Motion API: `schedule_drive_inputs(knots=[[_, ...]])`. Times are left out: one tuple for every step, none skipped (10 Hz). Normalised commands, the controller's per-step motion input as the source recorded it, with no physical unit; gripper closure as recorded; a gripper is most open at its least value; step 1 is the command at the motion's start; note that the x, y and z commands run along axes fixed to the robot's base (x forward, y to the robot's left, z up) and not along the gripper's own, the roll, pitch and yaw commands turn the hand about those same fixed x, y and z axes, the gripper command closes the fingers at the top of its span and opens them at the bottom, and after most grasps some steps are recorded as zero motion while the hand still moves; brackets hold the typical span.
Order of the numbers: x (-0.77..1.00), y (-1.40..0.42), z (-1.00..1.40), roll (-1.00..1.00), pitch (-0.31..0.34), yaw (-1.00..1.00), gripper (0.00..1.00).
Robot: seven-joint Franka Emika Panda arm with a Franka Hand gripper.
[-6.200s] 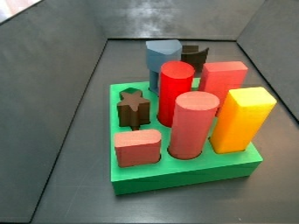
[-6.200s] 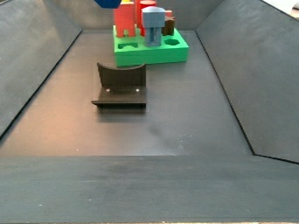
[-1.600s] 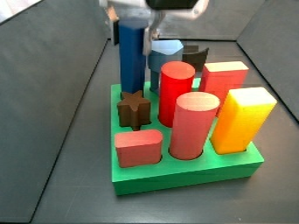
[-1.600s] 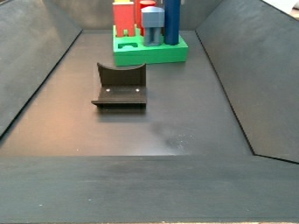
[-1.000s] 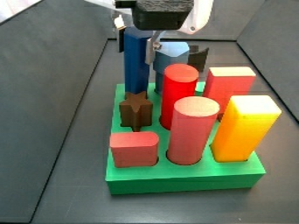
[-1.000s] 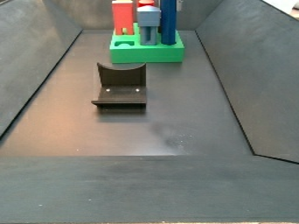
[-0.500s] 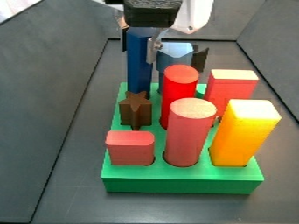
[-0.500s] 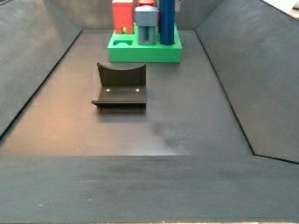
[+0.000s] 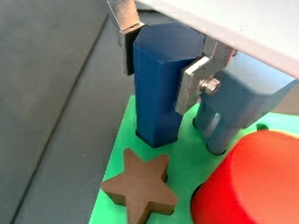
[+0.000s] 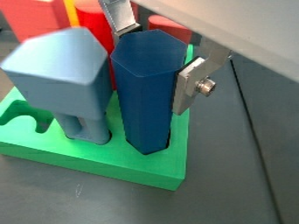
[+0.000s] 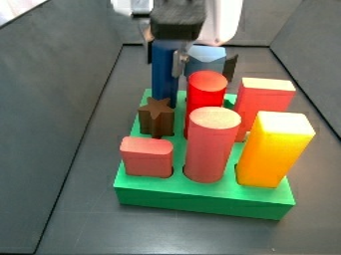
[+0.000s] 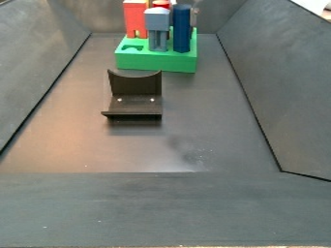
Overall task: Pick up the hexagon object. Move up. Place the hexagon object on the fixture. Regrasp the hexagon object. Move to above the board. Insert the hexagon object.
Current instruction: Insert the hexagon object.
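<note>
The hexagon object [image 9: 158,83], a dark blue six-sided bar, stands upright with its lower end in a socket of the green board [image 11: 200,194]. My gripper [image 9: 160,66] is shut on its top, one silver finger [image 9: 194,79] flat against each side, as both wrist views show [image 10: 152,57]. In a side view the gripper [image 11: 180,25] hangs over the board's back left corner, with the bar [image 11: 163,65] under it. The bar [image 12: 183,24] rises among the pegs at the board's [image 12: 155,63] back left. The black fixture [image 12: 132,95] stands apart on the floor.
A pale blue-grey block [image 10: 65,70] stands close beside the bar. A brown star peg [image 9: 138,184] and a red cylinder [image 9: 257,184] are its other neighbours. A salmon cylinder [image 11: 213,144] and a yellow block [image 11: 273,149] stand nearer the front. Grey walls enclose the floor.
The bar has gone down into the board and its top now sits lower. The board has shifted a little on the floor.
</note>
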Motion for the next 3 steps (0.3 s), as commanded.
schedule_drive_inputs(knots=[[0.0,0.0,0.0,-0.01,0.0,0.0,1.0],[0.0,0.0,0.0,0.01,0.0,0.0,1.0],[0.0,0.0,0.0,0.0,0.0,0.0,1.0]])
